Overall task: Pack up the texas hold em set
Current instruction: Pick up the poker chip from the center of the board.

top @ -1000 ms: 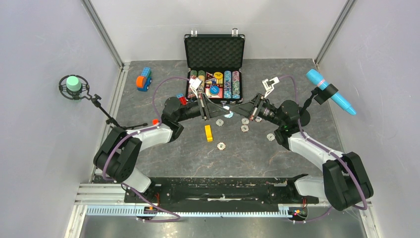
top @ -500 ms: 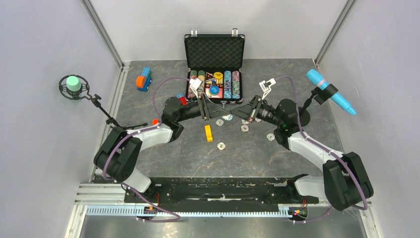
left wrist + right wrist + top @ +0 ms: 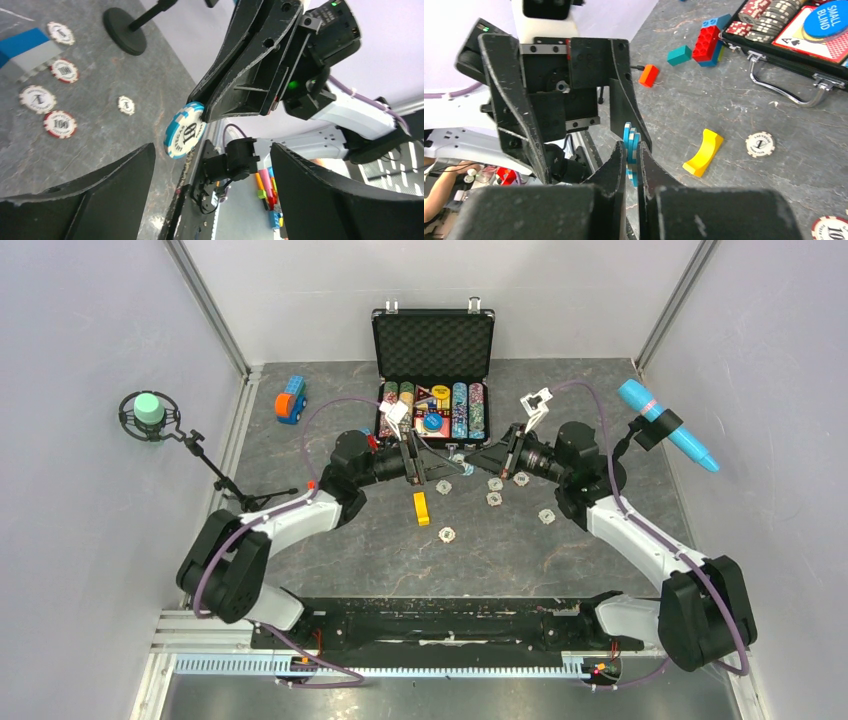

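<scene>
1. We judge the blue-and-white chip (image 3: 185,136) light, stiff and slick; its flat faces are where to pinch.
2. Our right end effector (image 3: 631,150) pinches it so, above the tabletop (image 3: 330,540) near the open briefcase (image 3: 433,345); the left end effector (image 3: 211,147) stands spread close beside.
3. The briefcase holds chip rows (image 3: 467,410); loose chips (image 3: 494,499) lie on the tabletop.

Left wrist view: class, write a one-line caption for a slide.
Right end effector pinches a blue-and-white poker chip before the open left end effector, loose chips lying beyond.
</scene>
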Action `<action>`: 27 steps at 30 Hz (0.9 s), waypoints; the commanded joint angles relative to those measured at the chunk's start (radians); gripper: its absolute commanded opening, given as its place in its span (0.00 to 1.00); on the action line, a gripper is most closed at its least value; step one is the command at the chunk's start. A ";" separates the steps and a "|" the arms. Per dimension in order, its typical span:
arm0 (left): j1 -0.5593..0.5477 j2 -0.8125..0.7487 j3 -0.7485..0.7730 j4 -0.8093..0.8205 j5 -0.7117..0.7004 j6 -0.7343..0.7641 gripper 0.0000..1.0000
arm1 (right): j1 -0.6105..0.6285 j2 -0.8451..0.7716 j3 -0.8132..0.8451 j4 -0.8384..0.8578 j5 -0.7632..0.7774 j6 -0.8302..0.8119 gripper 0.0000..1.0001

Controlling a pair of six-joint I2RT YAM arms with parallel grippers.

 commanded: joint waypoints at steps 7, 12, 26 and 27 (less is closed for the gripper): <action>-0.019 -0.240 0.058 -0.474 -0.312 0.442 0.97 | -0.005 -0.024 0.168 -0.290 0.121 -0.195 0.00; -0.133 -0.314 -0.012 -0.453 -0.569 0.637 0.97 | -0.005 -0.022 0.219 -0.352 0.152 -0.204 0.00; -0.374 -0.254 -0.259 0.172 -0.885 1.021 1.00 | 0.019 -0.038 0.234 -0.317 0.074 -0.139 0.00; -0.376 -0.244 -0.256 0.185 -0.891 1.034 1.00 | 0.023 -0.041 0.235 -0.318 0.070 -0.140 0.00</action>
